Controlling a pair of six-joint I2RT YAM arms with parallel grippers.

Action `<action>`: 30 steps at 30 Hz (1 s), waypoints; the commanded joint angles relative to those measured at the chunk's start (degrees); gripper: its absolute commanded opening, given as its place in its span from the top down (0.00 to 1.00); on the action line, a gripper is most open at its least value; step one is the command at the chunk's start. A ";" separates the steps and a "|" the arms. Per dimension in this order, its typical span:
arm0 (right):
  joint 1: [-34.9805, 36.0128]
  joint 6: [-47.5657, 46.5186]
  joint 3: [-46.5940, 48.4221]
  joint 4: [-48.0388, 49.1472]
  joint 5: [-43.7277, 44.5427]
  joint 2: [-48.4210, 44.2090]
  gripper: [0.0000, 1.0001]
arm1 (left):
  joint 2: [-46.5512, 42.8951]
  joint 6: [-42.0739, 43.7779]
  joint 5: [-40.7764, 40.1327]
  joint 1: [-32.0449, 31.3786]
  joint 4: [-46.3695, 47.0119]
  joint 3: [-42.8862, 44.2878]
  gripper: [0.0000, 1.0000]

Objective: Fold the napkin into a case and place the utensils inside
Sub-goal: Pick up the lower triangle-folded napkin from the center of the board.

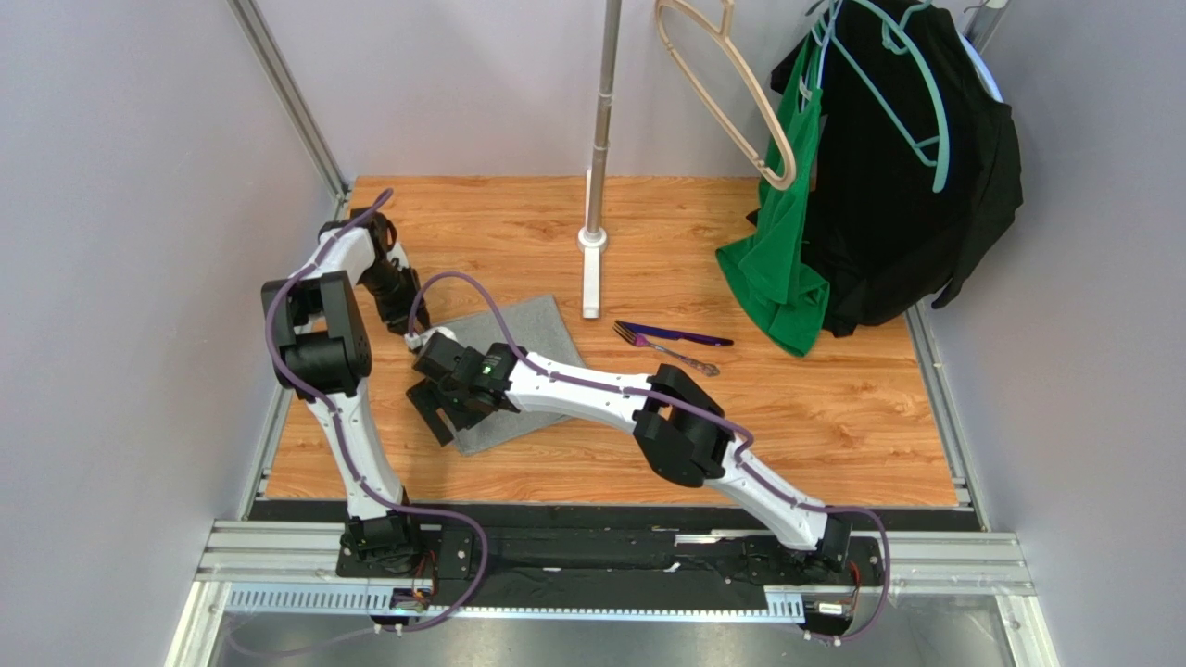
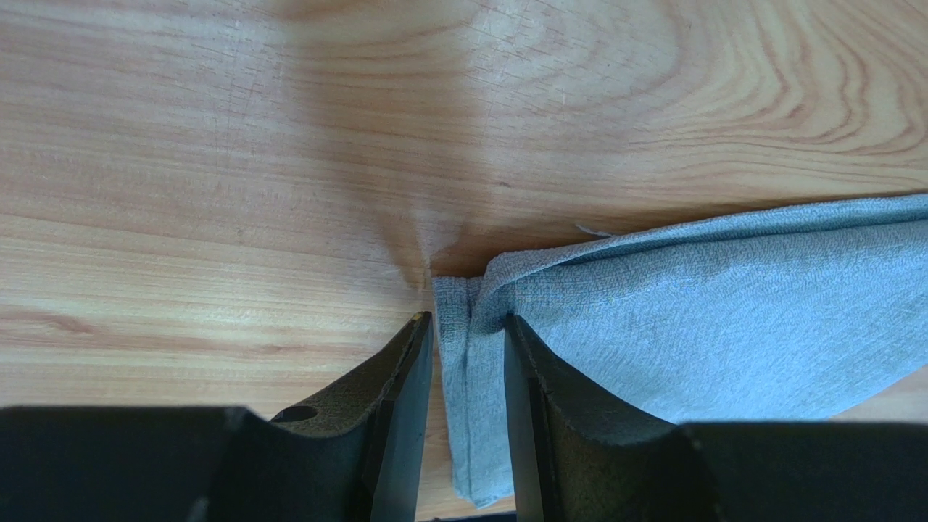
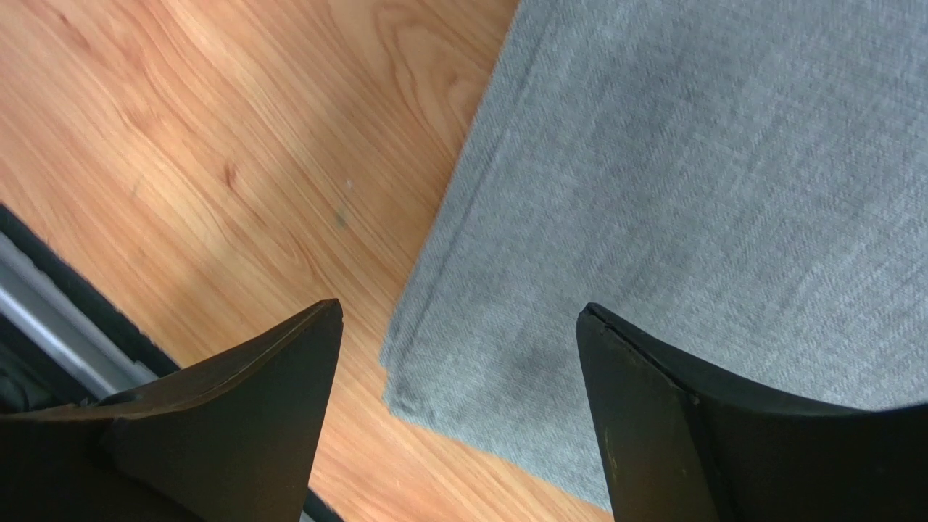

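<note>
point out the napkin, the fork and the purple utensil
napkin (image 1: 540, 334): top view, bare far part of the cloth
fork (image 1: 667, 353): top view, middle of its handle
purple utensil (image 1: 682, 335): top view, middle of its length

Top cam: high, near side, looks down on whole tabletop (image 1: 835, 417). Wrist cams: close, facing down; all share napkin (image 1: 536, 328).

Robot lab enclosure, grey panel walls (image 1: 125, 167), aluminium frame (image 1: 613, 559), wooden tabletop (image 1: 835, 417)
</note>
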 commanded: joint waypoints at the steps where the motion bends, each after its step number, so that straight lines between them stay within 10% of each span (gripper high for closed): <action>1: 0.96 1.04 8.91 -3.81 6.75 3.48 0.18 | -2.52 -3.08 1.10 0.09 1.15 -1.12 0.61; 16: 1.58 -3.45 16.57 -1.62 10.53 9.27 0.50 | -13.52 -12.66 7.69 7.38 6.61 -7.54 0.61; 30: 1.75 0.33 22.98 -7.84 9.12 18.05 0.60 | -21.51 -16.79 12.97 9.31 6.97 -11.50 0.59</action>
